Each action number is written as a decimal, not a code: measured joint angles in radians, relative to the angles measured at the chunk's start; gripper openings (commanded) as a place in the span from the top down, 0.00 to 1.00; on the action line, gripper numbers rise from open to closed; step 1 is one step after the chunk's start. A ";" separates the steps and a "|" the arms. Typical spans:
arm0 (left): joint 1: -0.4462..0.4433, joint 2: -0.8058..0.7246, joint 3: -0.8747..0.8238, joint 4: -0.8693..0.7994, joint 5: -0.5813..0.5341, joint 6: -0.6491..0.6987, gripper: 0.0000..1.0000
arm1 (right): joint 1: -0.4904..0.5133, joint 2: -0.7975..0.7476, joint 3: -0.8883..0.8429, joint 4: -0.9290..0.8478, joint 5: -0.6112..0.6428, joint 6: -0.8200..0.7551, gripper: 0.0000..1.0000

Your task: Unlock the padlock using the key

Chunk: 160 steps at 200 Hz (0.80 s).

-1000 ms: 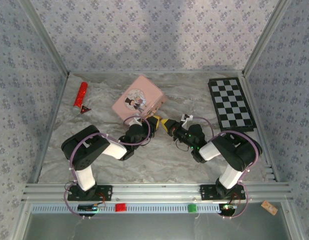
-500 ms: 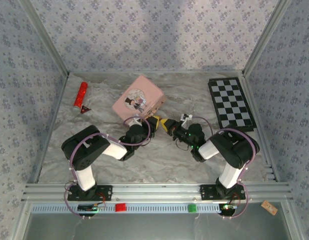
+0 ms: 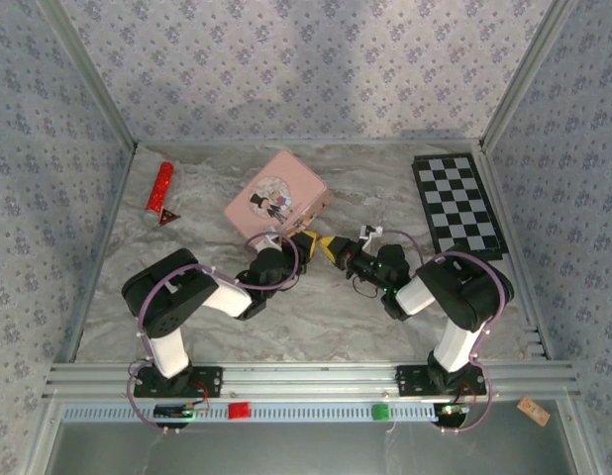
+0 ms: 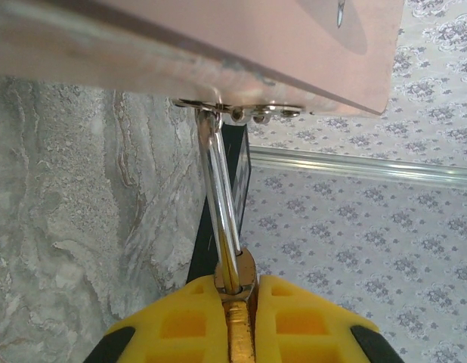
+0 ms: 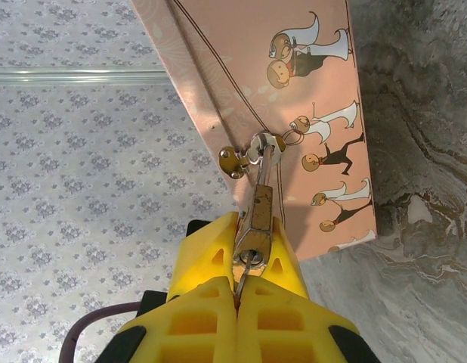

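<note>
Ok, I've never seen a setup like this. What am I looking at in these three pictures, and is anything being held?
This is a small robot with a left arm and a right arm, bolted at the near edge of a marble-patterned table. The wide picture looks down from above and behind them. The other two come from a camera on each wrist, so the yellow fingers at the bottom edge belong to that arm's gripper. On the table lie a pink box, a red stick to the left and a checkerboard to the right. A tiny brass padlock is hooked through the box's clasp. The left gripper is clamped on the padlock's body. The right gripper is shut on what looks like the key, which meets the padlock's bottom end.
</note>
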 measured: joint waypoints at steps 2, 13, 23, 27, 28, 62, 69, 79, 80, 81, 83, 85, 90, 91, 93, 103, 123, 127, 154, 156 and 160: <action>0.000 0.000 0.000 0.000 0.000 0.000 1.00 | 0.000 0.002 0.000 0.002 0.000 0.000 1.00; 0.000 0.000 0.000 0.000 0.000 0.001 1.00 | 0.000 0.007 0.000 0.008 -0.003 -0.002 1.00; 0.000 0.000 -0.001 0.000 0.001 0.002 1.00 | 0.000 0.008 0.000 0.009 -0.003 -0.006 0.99; 0.000 0.000 -0.001 0.000 0.000 0.001 1.00 | 0.000 0.008 0.000 0.010 -0.003 -0.007 0.99; 0.000 0.000 -0.001 0.000 0.000 0.001 1.00 | 0.000 0.008 0.000 0.010 -0.003 -0.008 0.99; 0.000 0.000 -0.001 0.000 0.006 0.005 1.00 | -0.002 0.008 -0.004 0.014 -0.005 -0.023 0.97; 0.000 0.000 -0.001 0.000 0.006 0.005 1.00 | -0.002 0.008 -0.004 0.014 -0.005 -0.025 0.96; 0.000 0.000 -0.001 0.000 0.006 0.005 1.00 | -0.002 0.008 -0.005 0.014 -0.005 -0.026 0.95; 0.000 0.000 -0.001 0.000 0.006 0.005 1.00 | -0.002 0.008 -0.005 0.014 -0.005 -0.026 0.95; 0.000 0.000 -0.001 0.000 0.006 0.005 1.00 | -0.002 0.008 -0.005 0.014 -0.005 -0.026 0.95; 0.000 0.000 -0.001 0.000 0.006 0.005 1.00 | -0.002 0.008 -0.005 0.014 -0.005 -0.026 0.95; 0.000 0.000 -0.001 0.000 0.006 0.005 1.00 | -0.002 0.008 -0.005 0.014 -0.005 -0.026 0.95; 0.000 0.000 -0.001 0.000 0.006 0.005 1.00 | -0.002 0.008 -0.005 0.014 -0.005 -0.026 0.95; 0.000 0.000 -0.001 0.000 0.006 0.005 1.00 | -0.002 0.008 -0.005 0.014 -0.005 -0.026 0.95; 0.000 0.000 -0.001 0.000 0.006 0.005 1.00 | -0.002 0.008 -0.005 0.014 -0.005 -0.026 0.95; 0.000 0.000 -0.001 0.000 0.006 0.005 1.00 | -0.002 0.008 -0.006 0.014 -0.005 -0.029 0.95; 0.000 0.000 -0.001 0.000 0.007 0.005 1.00 | -0.002 0.008 -0.006 0.014 -0.005 -0.030 0.94; 0.000 0.000 -0.001 0.000 0.007 0.005 1.00 | -0.002 0.008 -0.006 0.014 -0.005 -0.030 0.94; 0.000 0.000 -0.001 -0.001 0.007 0.006 1.00 | -0.003 0.008 -0.008 0.015 -0.004 -0.033 0.98; 0.000 0.000 -0.001 -0.001 0.007 0.006 1.00 | -0.003 0.008 -0.008 0.016 -0.004 -0.032 0.98; 0.000 0.000 -0.001 -0.001 0.008 0.007 1.00 | -0.004 0.008 -0.010 0.016 -0.005 -0.033 0.99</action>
